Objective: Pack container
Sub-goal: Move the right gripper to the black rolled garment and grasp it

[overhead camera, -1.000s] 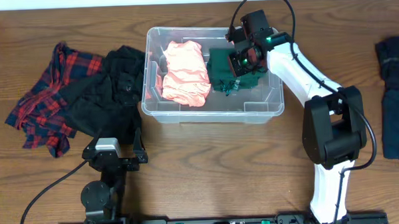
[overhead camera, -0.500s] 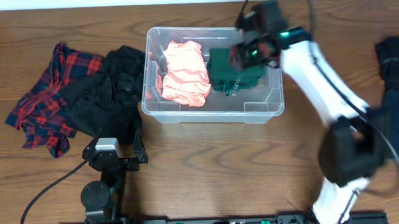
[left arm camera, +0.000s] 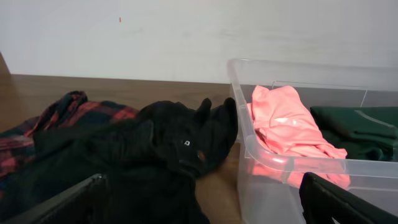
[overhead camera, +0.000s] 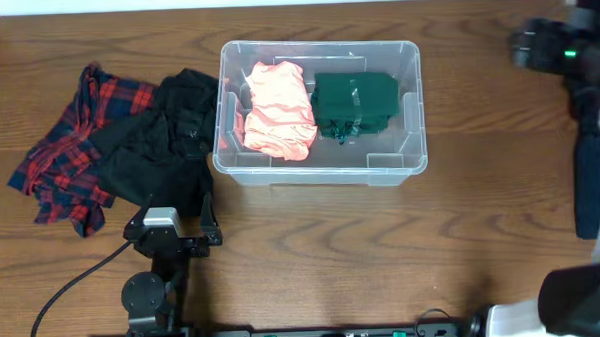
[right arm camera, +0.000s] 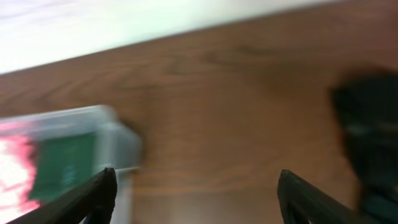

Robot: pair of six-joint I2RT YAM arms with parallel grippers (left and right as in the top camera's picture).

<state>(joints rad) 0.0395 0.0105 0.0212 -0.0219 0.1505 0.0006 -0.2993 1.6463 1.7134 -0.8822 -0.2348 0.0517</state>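
The clear container (overhead camera: 322, 174) stands at the table's middle back. In it a pink garment (overhead camera: 278, 111) lies on the left and a folded dark green garment (overhead camera: 354, 103) on the right. My right gripper (overhead camera: 524, 49) hovers, blurred, over bare wood to the right of the container, open with nothing in it. The right wrist view shows its fingers (right arm camera: 88, 196) wide apart, with the container's corner (right arm camera: 115, 138) at the left. My left gripper (overhead camera: 172, 226) rests open near the front edge, facing a black garment (left arm camera: 161, 149) and the container wall (left arm camera: 267, 168).
A red plaid shirt (overhead camera: 64, 157) and the black garment (overhead camera: 164, 143) lie heaped left of the container. Dark blue clothes (overhead camera: 589, 188) lie at the far right edge, partly behind my right arm. A cable (overhead camera: 64, 297) trails at the front left.
My right gripper has opened, left the green garment in the container, and swung away to the far right. The left arm has not moved.
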